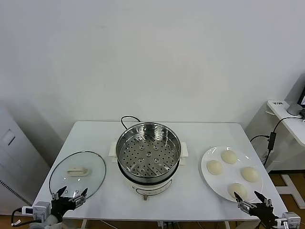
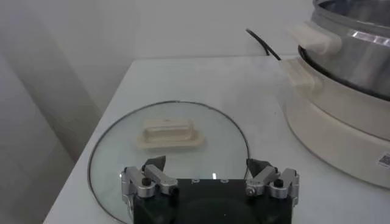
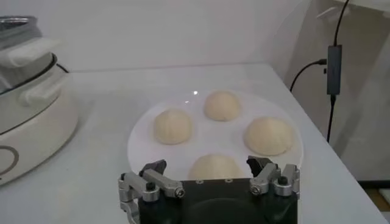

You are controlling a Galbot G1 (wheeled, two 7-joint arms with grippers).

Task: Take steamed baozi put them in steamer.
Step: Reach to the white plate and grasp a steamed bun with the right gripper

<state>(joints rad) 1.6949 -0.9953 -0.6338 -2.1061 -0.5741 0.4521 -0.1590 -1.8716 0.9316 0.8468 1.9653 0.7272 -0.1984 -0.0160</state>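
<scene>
Risk: right gripper (image 1: 253, 201), jaws wide and empty (left gripper (image 1: 69, 195) likewise), squashing soft steamed baozi (image 3: 173, 125) when closing.

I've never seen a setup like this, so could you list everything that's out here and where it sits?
buns: four, pale cream, on the plate
plate: one, white, table's right side
steamer: one, shiny steel on a white base, lid off, table's middle
glass lid: one, clear with cream handle, lying flat on the table's left side
table: one, white
black cord: one, behind the steamer
left gripper: open, near edge by the lid
right gripper: open, near edge by the plate
</scene>
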